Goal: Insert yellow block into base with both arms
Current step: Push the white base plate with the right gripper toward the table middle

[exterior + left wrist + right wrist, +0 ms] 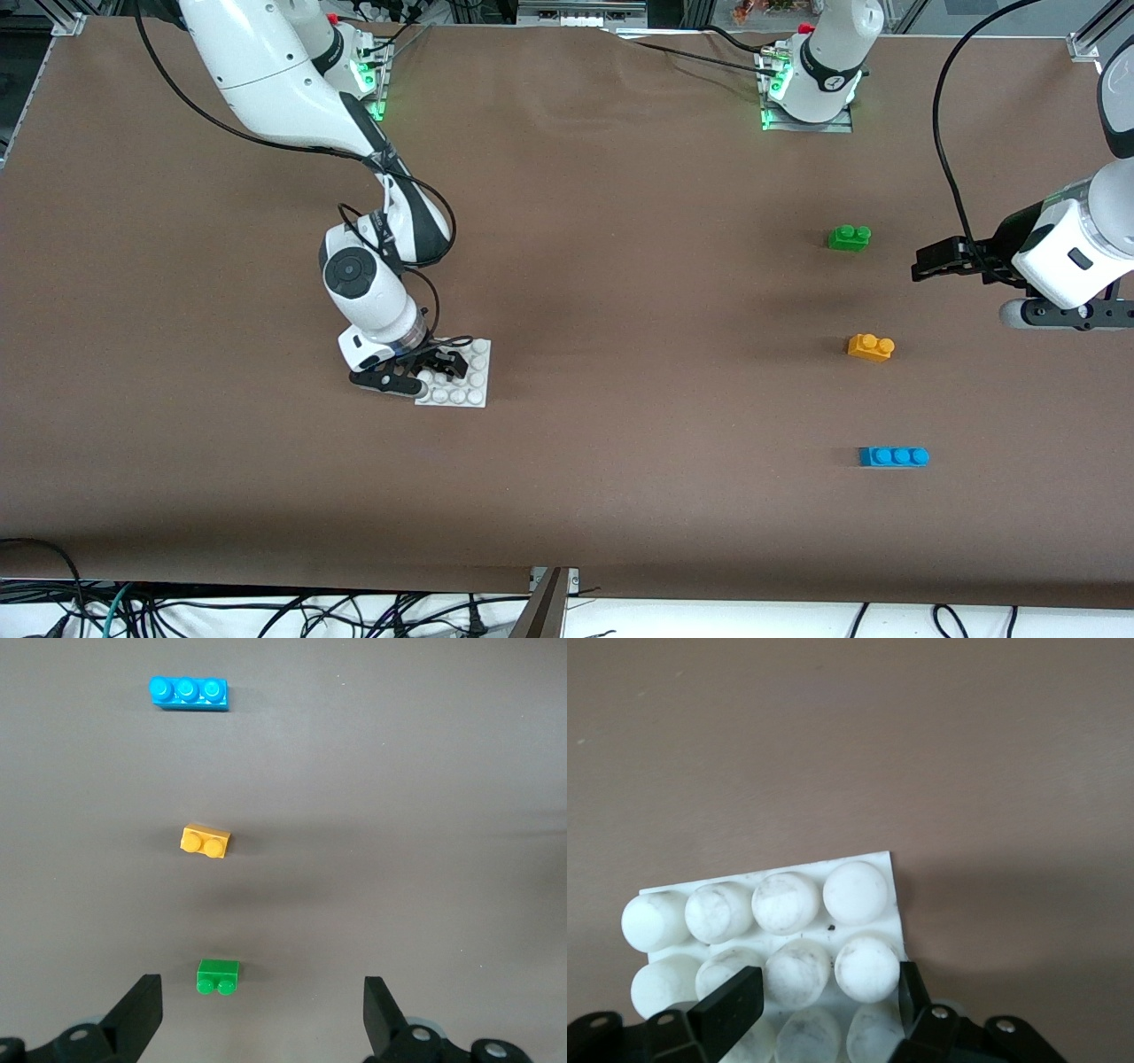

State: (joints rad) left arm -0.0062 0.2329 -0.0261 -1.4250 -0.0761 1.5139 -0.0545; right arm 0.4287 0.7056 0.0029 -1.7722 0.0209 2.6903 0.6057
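Orange-yellow, two-studded, one yellow block (870,346) lies between one green brick (849,237) and one blue brick (893,456) toward the left arm's end, left gripper (921,264) spread wide and empty above the table beside them, right gripper (440,363) parted around the one white base (469,383).
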